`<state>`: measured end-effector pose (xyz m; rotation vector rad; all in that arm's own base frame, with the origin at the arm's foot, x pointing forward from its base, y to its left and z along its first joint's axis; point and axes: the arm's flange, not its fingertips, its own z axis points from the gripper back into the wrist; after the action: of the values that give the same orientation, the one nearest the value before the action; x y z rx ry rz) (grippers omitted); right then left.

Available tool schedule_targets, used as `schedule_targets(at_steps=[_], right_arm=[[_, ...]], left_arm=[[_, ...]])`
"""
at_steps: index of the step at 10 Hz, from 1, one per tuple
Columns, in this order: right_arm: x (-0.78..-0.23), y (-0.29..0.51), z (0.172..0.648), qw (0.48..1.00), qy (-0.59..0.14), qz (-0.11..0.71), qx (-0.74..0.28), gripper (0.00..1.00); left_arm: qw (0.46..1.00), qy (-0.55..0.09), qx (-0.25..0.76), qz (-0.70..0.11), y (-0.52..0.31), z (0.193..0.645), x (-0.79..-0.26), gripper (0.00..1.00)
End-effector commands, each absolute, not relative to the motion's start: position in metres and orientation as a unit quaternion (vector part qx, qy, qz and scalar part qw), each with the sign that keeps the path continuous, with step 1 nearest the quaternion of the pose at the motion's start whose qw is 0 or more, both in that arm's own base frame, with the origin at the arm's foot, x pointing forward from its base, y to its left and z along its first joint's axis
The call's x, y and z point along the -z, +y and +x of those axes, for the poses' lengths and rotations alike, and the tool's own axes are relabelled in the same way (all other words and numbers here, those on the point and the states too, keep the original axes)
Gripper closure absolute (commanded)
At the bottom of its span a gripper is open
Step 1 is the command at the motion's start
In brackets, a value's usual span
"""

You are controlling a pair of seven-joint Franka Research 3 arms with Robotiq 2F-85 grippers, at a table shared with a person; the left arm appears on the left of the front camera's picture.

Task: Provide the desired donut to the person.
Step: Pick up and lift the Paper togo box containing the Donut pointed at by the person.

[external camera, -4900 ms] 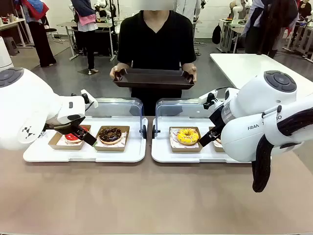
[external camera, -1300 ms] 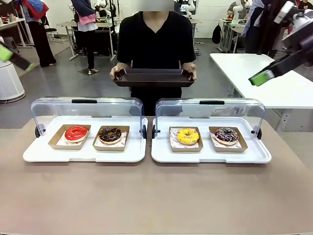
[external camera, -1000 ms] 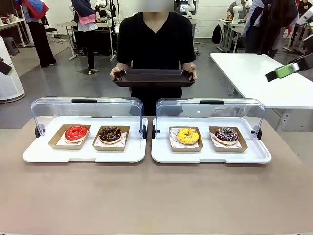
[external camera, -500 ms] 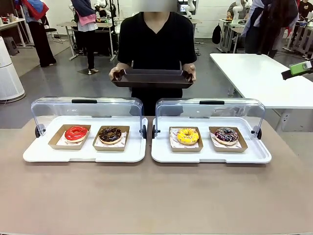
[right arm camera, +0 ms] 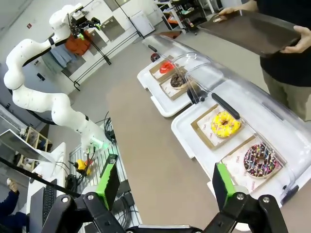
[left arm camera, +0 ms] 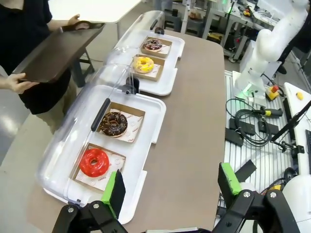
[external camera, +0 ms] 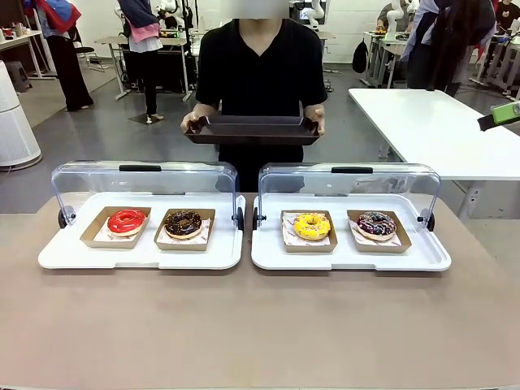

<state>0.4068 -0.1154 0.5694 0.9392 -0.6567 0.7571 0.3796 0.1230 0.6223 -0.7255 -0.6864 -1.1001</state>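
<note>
standing at the far side of the tabletop (external camera: 260,325), the person (external camera: 260,73) held a dark serving tray (external camera: 252,130) level in front of the waist. four donuts lay on the tabletop between the person and the robot, each in its own cardboard tray (external camera: 94,238). a red donut (external camera: 127,220) and a chocolate donut (external camera: 184,222) sat side by side on the left white tray (external camera: 138,258). a yellow donut (external camera: 312,225) and a dark sprinkled donut (external camera: 376,223) sat on the right white tray (external camera: 349,260). the clear lids (external camera: 142,180) of both white trays were swung back toward the person, leaving the donuts uncovered. the left hand (left arm camera: 171,183) hung high off the tabletop's left end, its fingers (left arm camera: 114,187) spread wide and holding nothing. the right hand (right arm camera: 165,180) hung high off the right end, likewise spread and empty, well apart from every donut.
</note>
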Motion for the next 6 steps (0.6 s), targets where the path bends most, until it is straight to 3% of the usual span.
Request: schedule_targets(at_steps=[1, 2, 3, 6], right_arm=[[-0.570, -0.107, 0.404, 0.762, -0.307, 0.436, -0.368, 0.00], [-0.570, -0.087, 0.400, 0.759, -0.276, 0.419, -0.415, 0.00], [-0.570, -0.112, 0.407, 0.772, -0.301, 0.434, -0.354, 0.00], [-0.570, -0.112, 0.407, 0.772, -0.301, 0.434, -0.354, 0.00]], left_arm=[[0.751, -0.322, 0.483, -0.316, 0.114, 0.374, -0.620, 0.00], [0.737, -0.312, 0.501, -0.330, 0.123, 0.380, -0.622, 0.00], [0.737, -0.312, 0.501, -0.330, 0.123, 0.380, -0.622, 0.00], [0.737, -0.312, 0.501, -0.330, 0.123, 0.380, -0.622, 0.00]])
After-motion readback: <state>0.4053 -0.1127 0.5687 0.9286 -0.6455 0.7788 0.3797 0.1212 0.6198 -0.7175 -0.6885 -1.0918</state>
